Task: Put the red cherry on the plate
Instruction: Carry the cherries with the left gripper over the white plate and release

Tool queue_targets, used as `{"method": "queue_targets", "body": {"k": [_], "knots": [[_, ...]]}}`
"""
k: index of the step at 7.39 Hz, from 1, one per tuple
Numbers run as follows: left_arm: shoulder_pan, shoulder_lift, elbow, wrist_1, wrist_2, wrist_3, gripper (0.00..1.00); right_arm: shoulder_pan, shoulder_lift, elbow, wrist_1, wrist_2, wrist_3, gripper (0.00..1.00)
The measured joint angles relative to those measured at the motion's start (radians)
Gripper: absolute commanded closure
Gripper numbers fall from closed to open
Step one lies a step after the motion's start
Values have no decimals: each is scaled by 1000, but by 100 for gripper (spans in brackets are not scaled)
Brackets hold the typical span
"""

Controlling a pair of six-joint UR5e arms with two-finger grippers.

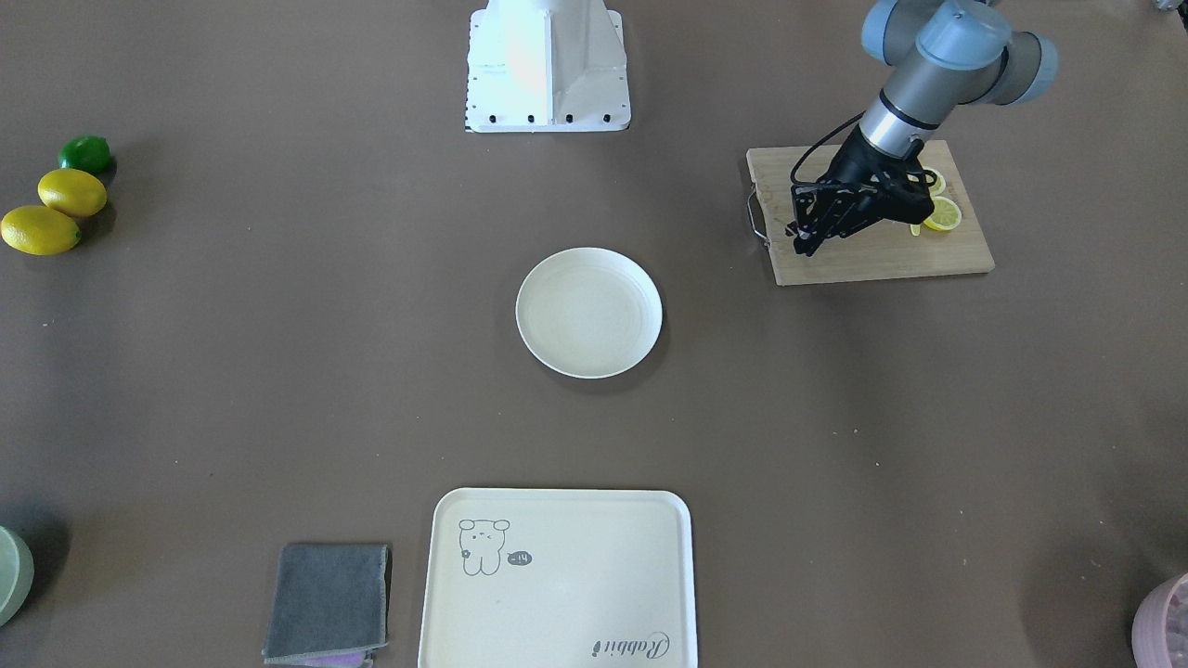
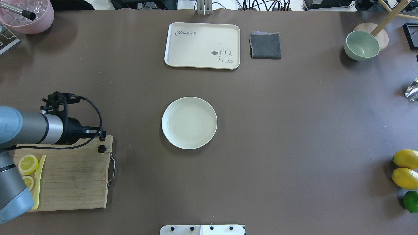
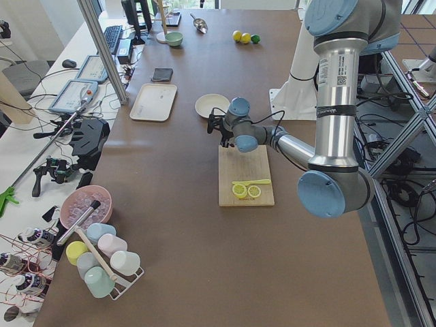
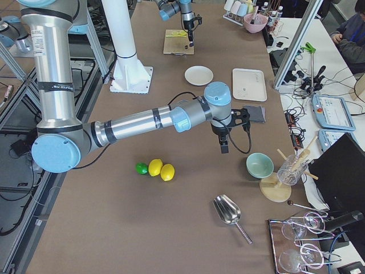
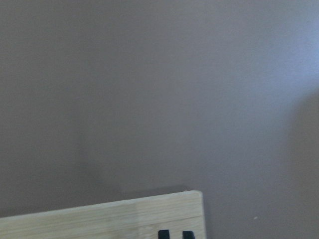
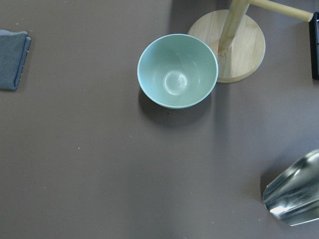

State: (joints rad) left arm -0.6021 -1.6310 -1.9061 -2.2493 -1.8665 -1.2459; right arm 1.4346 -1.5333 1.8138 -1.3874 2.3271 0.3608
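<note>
The left gripper [image 1: 800, 243] hangs tilted over the board [image 2: 72, 182], by its handle end. Its fingertips [image 5: 164, 234] stand nearly together with a thin gap, and it cannot be told whether they grip anything. The cherry [image 2: 102, 149] shows at the board's far corner on the handle side, just beside the tips. The board lies well in from the table's [image 2: 294, 130] edges. The plate [image 2: 189, 123] sits mid-table, well apart. The right gripper [image 4: 224, 147] hovers near the bowl [image 6: 177, 70]; its opening cannot be told.
</note>
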Motion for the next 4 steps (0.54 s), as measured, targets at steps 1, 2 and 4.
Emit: {"method": "queue_targets", "body": {"k": [1,2,4], "knots": [[0,-112,17,77,1,-42,100,6,-23,0,0,-8,-16,0],[2,-235,60,144,3,-90,100,15,-47,0,1,-16,-37,0],[11,-439,196,195,20,-173,29,29,-90,3,3,-28,-64,0]]}}
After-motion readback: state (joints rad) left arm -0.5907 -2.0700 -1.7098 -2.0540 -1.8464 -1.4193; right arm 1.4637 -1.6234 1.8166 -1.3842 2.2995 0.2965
